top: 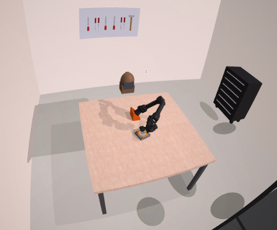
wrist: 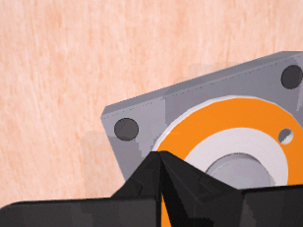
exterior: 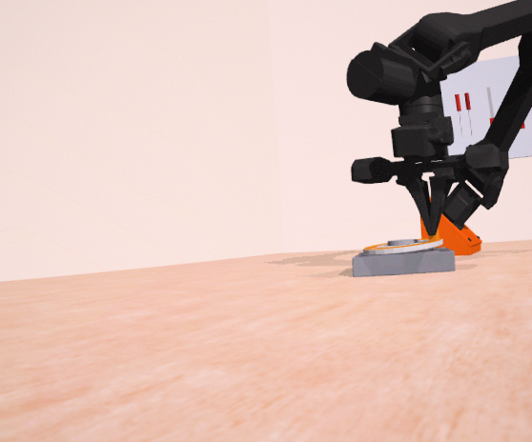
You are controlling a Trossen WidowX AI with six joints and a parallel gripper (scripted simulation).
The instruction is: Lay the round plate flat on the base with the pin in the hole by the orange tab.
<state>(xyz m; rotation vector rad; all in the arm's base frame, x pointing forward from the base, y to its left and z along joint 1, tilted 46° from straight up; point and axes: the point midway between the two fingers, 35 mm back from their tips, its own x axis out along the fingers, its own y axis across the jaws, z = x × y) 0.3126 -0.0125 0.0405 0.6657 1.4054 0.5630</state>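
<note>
End effector [exterior: 433, 233] pinched fully together, nothing between the fingers. It points straight down, tip at the orange rim of the round plate [exterior: 402, 246], on the side nearer the arm's orange mount [exterior: 453, 238]. Contact looks likely in the exterior view; not certain.

The plate sits on the grey square base [exterior: 402, 263], near the middle of the table [top: 124, 158]. In the exterior view it is tilted, one edge riding higher, so it is probably not yet seated. The wrist view shows the orange ring [wrist: 231, 117], the paler inner ring and the central post [wrist: 241, 171]. A small hole [wrist: 285, 136] shows at the ring's right edge. Tab and pin are not visible; both may lie under the fingers.

Judgement: the step in hand is pushing the tab around with the closed tip to turn the plate about the post.

To do it well:
- Keep the push tangential and low, following the arc.
- Press down lightly; hard pressure would jam the plate on the pin.
- Move slowly; watch for the plate to drop level.
- Then lift straight up, clear of the plate.
</note>
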